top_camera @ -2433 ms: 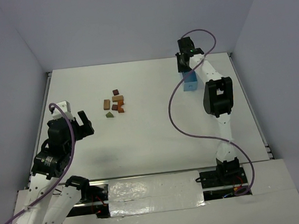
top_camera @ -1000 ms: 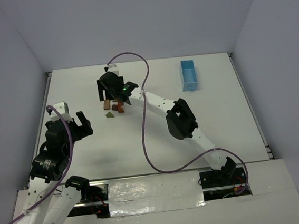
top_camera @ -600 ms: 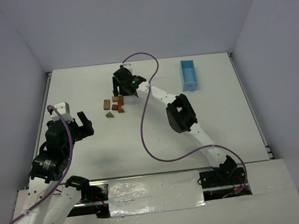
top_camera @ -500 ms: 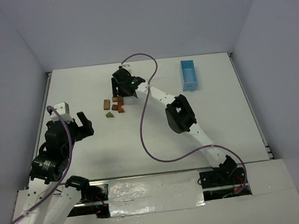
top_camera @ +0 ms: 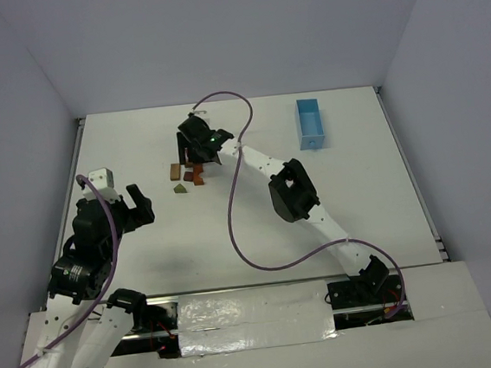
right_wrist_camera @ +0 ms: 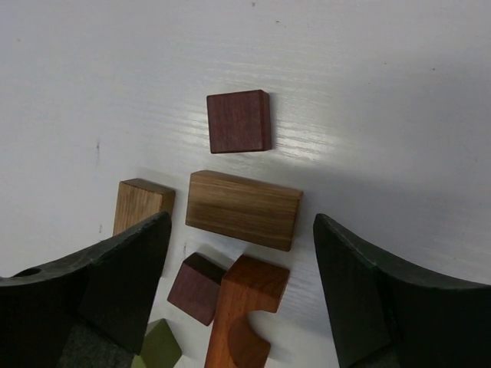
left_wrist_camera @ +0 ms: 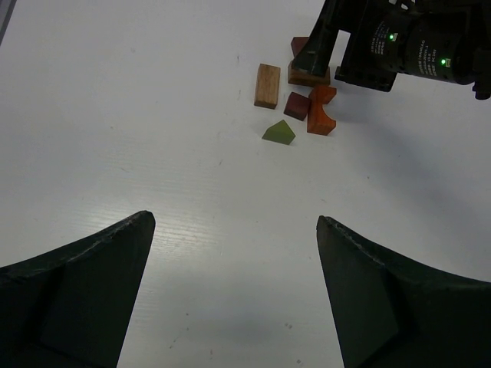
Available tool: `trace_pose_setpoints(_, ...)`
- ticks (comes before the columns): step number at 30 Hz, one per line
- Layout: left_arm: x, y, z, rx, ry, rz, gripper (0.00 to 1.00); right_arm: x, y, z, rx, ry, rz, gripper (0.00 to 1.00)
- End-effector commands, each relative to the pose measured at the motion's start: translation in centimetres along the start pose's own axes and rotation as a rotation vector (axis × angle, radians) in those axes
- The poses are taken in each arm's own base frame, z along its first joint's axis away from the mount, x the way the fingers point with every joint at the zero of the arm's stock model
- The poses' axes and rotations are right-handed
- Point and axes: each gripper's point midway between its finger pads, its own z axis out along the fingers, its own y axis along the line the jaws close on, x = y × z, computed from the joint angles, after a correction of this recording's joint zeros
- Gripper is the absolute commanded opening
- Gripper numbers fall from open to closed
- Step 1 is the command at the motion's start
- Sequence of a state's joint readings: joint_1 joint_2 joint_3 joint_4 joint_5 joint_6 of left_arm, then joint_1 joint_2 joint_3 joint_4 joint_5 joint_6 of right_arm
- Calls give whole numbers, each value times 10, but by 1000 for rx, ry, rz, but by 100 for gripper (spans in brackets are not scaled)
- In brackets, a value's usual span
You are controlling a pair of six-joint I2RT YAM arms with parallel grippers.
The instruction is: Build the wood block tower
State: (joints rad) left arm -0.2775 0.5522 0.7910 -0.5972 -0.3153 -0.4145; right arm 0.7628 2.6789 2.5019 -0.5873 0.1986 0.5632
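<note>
Silver foil strip (top_camera: pixel 249 310) lines the near edge of my white worktop (top_camera: pixel 257 218), running between the two arm bases. The surface shows a faint streaky grain in the wrist views and carries soft shadows under both arms. A purple cable (top_camera: pixel 235 228) loops off the right arm over the middle of it.

On my near left, the left gripper (left_wrist_camera: pixel 234 222) hangs above bare worktop with its fingers spread wide and nothing between them. It looks toward the wood blocks (top_camera: pixel 188 172), well short of them.

The blocks lie loose and flat in one small cluster, left of centre toward the far side, with none stacked on another. Nearest is the olive-green triangle (left_wrist_camera: pixel 278 133). Just beyond it sit a small dark red cube (right_wrist_camera: pixel 198 287) and the orange arch (right_wrist_camera: pixel 244 310), side by side and touching. A light tan block (right_wrist_camera: pixel 142 205) lies at the cluster's left. The long brown block (right_wrist_camera: pixel 244 209) lies past the cube and arch, and a dark reddish-brown square (right_wrist_camera: pixel 239 121) sits farthest, apart from the rest.

The right gripper (right_wrist_camera: pixel 242 222) reaches right across to the cluster and straddles the long brown block, fingers apart at each end of it. I see a gap on both sides, so it grips nothing.

Far right, well away from the blocks, a light-blue tray (top_camera: pixel 310 124) rests near the back edge. Plain pale grey-lilac walls (top_camera: pixel 213 30) close in the worktop at the back and both sides.
</note>
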Motion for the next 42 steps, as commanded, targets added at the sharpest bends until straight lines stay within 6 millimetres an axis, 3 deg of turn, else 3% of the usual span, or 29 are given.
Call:
trace_pose_setpoints(1, -17, -5, -2, 28, -66, 5, 99, 2, 0, 0, 31, -2, 1, 80)
trace_pose_setpoints(9, -20, -7, -7, 51, -86, 1, 99, 7, -9, -1, 75, 6, -53, 66)
trace_pose_setpoints(10, -19, -7, -6, 46, -85, 1, 100, 5, -10, -2, 72, 9, -48, 67)
trace_pose_setpoints(12, -16, -5, -3, 30, -64, 2, 99, 20, -8, 4, 4, 53, -48, 76)
trace_pose_setpoints(13, -15, -4, -1, 22, -56, 4, 99, 4, 2, -9, -34, 17, -39, 77)
trace_pose_setpoints(15, -13, -4, 3, 10, -35, 8, 100, -9, 2, -15, -27, -17, -32, 78)
trace_pose_setpoints(19, -6, -4, 12, -5, 10, 24, 99, -21, -18, -17, 26, 2, -7, 76)
trace_pose_setpoints(22, -2, -3, 17, -23, 32, 29, 99, 4, -58, -8, 81, 104, 18, 73)
trace_pose_setpoints(23, -1, -3, 18, -27, 38, 31, 99, 13, -72, -7, 106, 139, 6, 56)
trace_pose_setpoints(24, -1, -3, 19, -25, 43, 34, 100, 17, -77, -9, 132, 153, -10, 54)
trace_pose_setpoints(25, 1, -4, 21, -26, 51, 38, 99, 29, -89, -12, 169, 186, -49, 56)
trace_pose_setpoints(27, 1, -2, 22, -35, 54, 38, 99, 26, -94, -22, 186, 178, -75, 60)
trace_pose_setpoints(28, 1, -2, 22, -38, 53, 36, 99, 35, -101, -22, 193, 199, -88, 60)
trace_pose_setpoints(35, -1, 2, 17, -45, 27, 27, 99, 40, -127, -36, 245, 240, -114, 60)
trace_pose_setpoints(36, -1, 1, 18, -42, 28, 28, 100, 36, -128, -44, 249, 235, -115, 60)
trace_pose_setpoints(38, 0, -1, 19, -34, 36, 32, 100, 52, -143, -52, 288, 260, -133, 60)
trace_pose_setpoints(42, 2, -4, 21, -17, 51, 44, 100, 64, -168, -93, 322, 234, -128, 61)
